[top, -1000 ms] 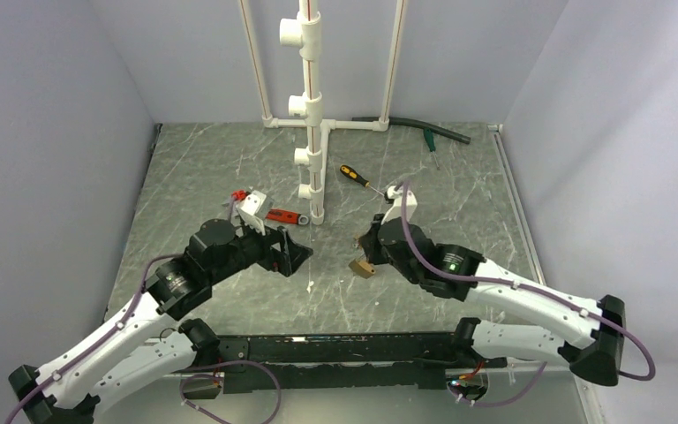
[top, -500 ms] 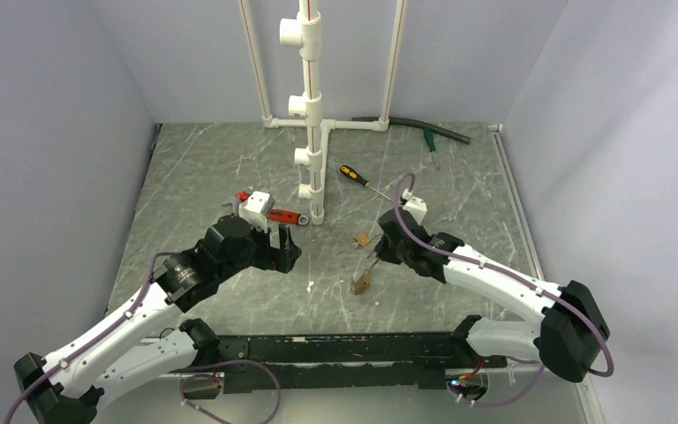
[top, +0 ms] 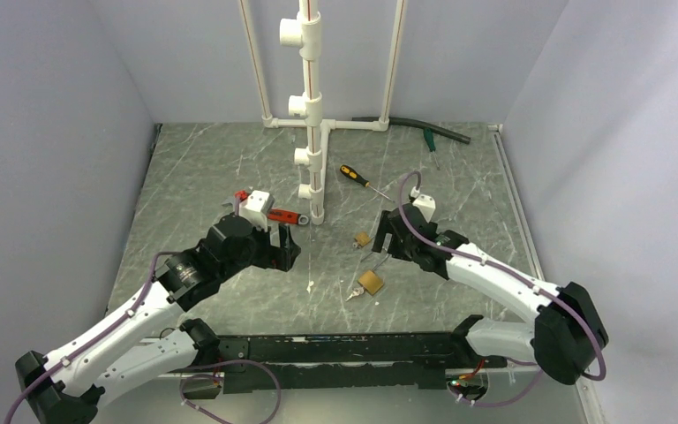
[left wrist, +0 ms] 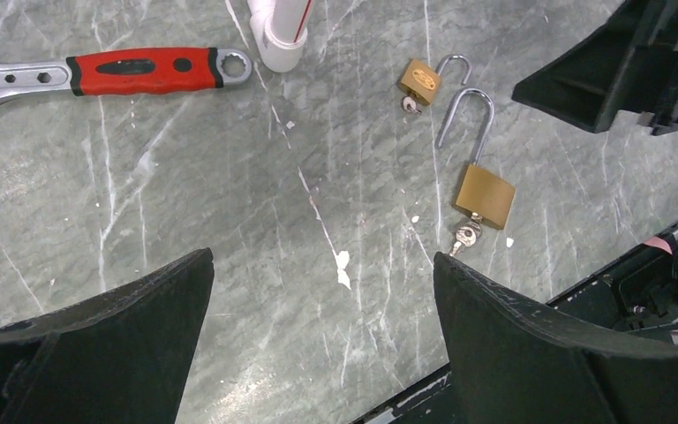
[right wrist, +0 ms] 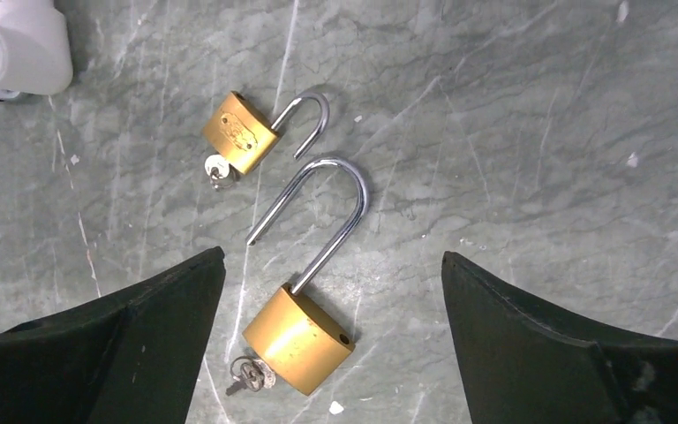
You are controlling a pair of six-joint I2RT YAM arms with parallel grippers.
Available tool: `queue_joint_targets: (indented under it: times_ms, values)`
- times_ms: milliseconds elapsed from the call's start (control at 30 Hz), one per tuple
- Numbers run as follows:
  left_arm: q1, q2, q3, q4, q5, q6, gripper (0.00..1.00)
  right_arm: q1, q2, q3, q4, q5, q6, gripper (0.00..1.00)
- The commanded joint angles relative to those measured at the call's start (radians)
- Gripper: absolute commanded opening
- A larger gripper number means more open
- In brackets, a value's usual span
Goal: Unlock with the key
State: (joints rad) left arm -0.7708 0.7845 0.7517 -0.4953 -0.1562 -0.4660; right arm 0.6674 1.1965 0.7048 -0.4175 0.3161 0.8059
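The bench (top: 212, 168) has a dark grey-green top veined with white like marble, with a few pale flecks toward the near edge. Plain lilac-grey panels close it in: a left wall (top: 44, 159), a back wall (top: 185, 53) and a right wall (top: 618, 132), meeting at the two far corners. A white pipe frame (top: 314, 128) stands upright at the middle of the far edge. A black rail (top: 344, 346) runs along the near edge. The light is soft and even, and the shadows are faint.
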Motion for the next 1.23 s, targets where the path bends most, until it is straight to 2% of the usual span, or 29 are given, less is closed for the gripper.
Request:
queue_joint_targets:
  times_ms: [0,167,333,400,500,633,767,933,1000,1067,1133,1200]
  values:
    - [0.000,-0.004,-0.016,0.031,-0.060,-0.021,0.98,-0.005,-0.087,0.000,0.014,0.066,-0.069,0.98]
    - [0.000,0.012,-0.012,-0.019,-0.210,-0.069,0.99,-0.001,-0.203,0.006,0.040,0.065,-0.147,1.00]
    - [0.000,0.038,0.110,-0.176,-0.297,-0.088,0.99,0.021,-0.291,-0.001,0.086,0.124,-0.209,1.00]
    - [0.000,0.032,0.155,-0.221,-0.331,-0.066,0.99,0.023,-0.281,0.036,0.060,0.164,-0.211,1.00]
    - [0.001,0.012,0.220,-0.270,-0.381,-0.016,0.99,0.032,-0.262,0.073,0.083,0.116,-0.292,1.00]
    - [0.000,-0.005,0.342,-0.358,-0.469,0.094,0.99,0.037,-0.288,0.043,0.133,0.114,-0.277,1.00]
    - [0.000,-0.055,0.310,-0.354,-0.615,0.171,0.99,0.037,-0.339,-0.030,0.208,0.112,-0.264,0.94]
    - [0.008,-0.144,0.205,-0.276,-0.510,0.191,0.99,0.037,-0.415,-0.086,0.271,0.083,-0.243,1.00]
    - [0.011,-0.151,0.210,-0.293,-0.519,0.179,0.99,0.037,-0.438,-0.111,0.312,0.072,-0.262,0.99]
    - [0.011,-0.151,0.210,-0.300,-0.530,0.178,1.00,0.037,-0.451,-0.130,0.361,0.056,-0.297,0.94]
    - [0.011,-0.147,0.209,-0.304,-0.523,0.174,1.00,0.037,-0.429,-0.109,0.343,0.057,-0.296,0.94]
    - [0.011,-0.140,0.208,-0.304,-0.513,0.176,1.00,0.038,-0.421,-0.097,0.331,0.048,-0.294,0.98]
